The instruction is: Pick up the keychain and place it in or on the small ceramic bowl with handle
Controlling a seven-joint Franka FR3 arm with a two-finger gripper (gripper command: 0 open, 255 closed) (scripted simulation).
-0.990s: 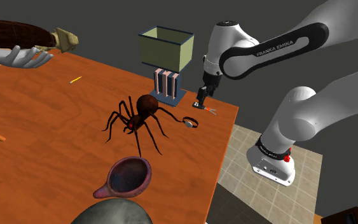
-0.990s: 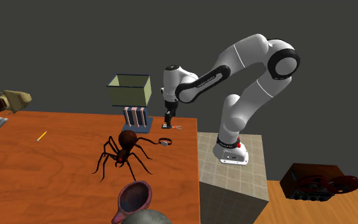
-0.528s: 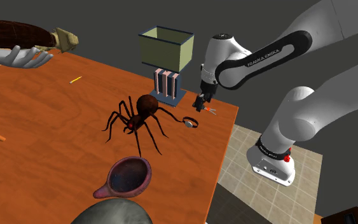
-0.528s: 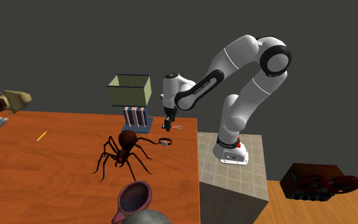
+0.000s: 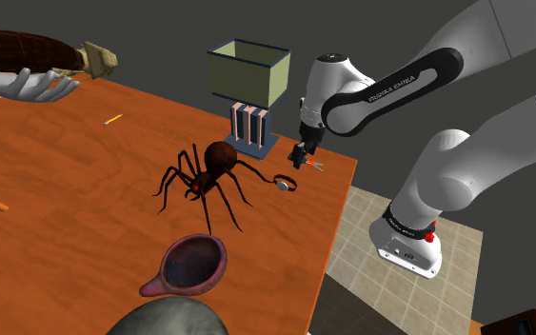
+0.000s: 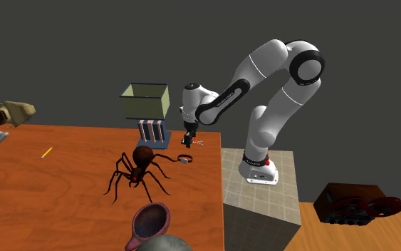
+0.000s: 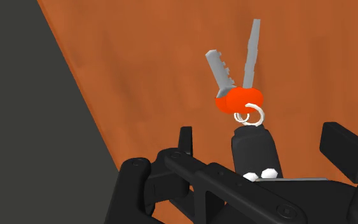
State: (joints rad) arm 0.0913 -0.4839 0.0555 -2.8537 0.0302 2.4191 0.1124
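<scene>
Shoulder view: the gripper [image 5: 300, 158] hangs low over the far corner of the orange-brown table [image 5: 85, 190], since the keychain [image 5: 314, 167] lies there near the edge, just beside it on the side away from the stand. The small bowl with handle [image 5: 195, 264], mauve with a dark inside, stands well apart at the near edge. A big brown spider [image 5: 210, 171] sits between the two, so the carry will probably have to pass over or round it.

Second exterior view: the arm folds down from a high elbow so that the wrist points straight at the table corner. The gripper [image 6: 189, 140] is close to the surface, with the keychain [image 6: 199, 143] just beside it and the bowl [image 6: 151, 219] far toward the near edge.

Wrist view: the gripper [image 7: 260, 132] is spread wide and grips nothing. The keychain [image 7: 238, 98] lies flat on the table, with grey keys fanned away, orange heads, a wire ring, and a black fob between the fingers [image 7: 184, 139], touching neither. That straddle looks chosen to close on the fob, the bulkiest part
</scene>
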